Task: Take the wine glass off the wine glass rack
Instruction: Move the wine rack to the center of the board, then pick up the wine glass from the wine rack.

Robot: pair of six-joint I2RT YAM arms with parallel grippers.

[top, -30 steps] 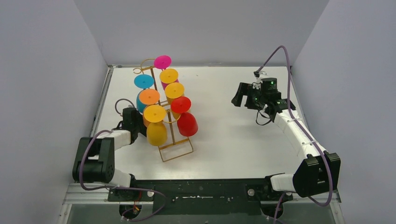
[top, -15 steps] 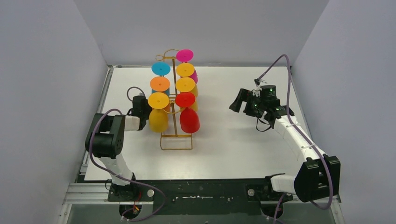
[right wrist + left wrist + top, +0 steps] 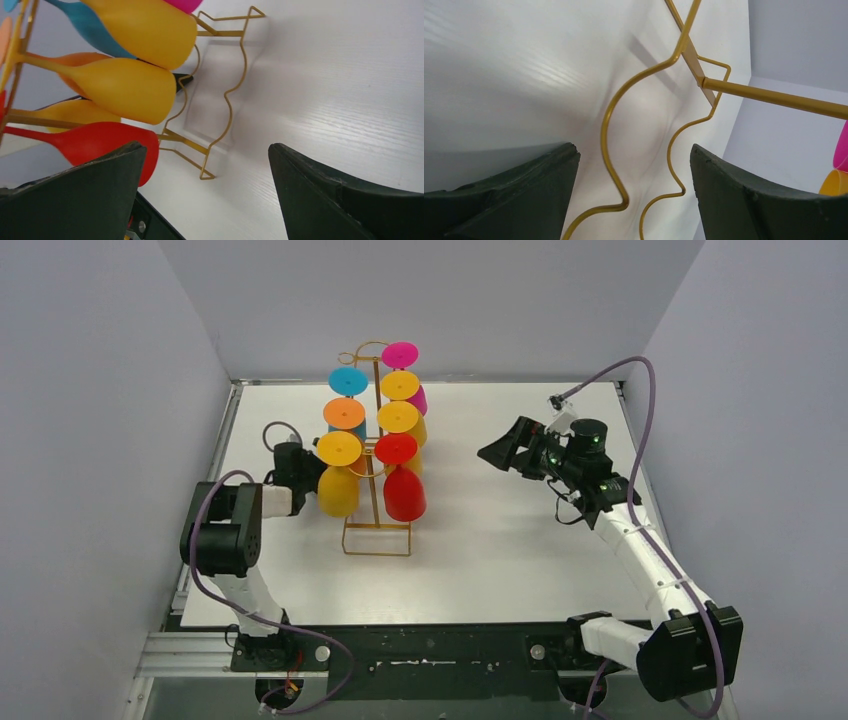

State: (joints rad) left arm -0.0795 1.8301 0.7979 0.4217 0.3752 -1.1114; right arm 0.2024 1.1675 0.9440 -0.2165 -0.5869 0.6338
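The gold wine glass rack (image 3: 374, 506) stands upright left of the table's middle. Several coloured wine glasses hang on it upside down, the lowest being a yellow glass (image 3: 338, 492) and a red glass (image 3: 404, 497). My left gripper (image 3: 306, 468) sits right beside the yellow glass's bowl, on its left. In the left wrist view, my left gripper (image 3: 634, 150) is open, with the rack's wavy base wire (image 3: 605, 131) seen beyond its jaws. My right gripper (image 3: 497, 452) hangs open well to the right of the rack, facing it. The right wrist view shows the red glass (image 3: 100, 136) and the rack base (image 3: 187, 141).
The white table (image 3: 500, 560) is walled by grey panels on the left, back and right. Both arm bases sit on the black rail (image 3: 440, 645) at the near edge. A purple cable (image 3: 640, 410) loops over the right arm.
The rack, tilted a second ago, now stands upright and further right. My left arm has swung with it toward the back. The right gripper has risen and turned toward the rack.
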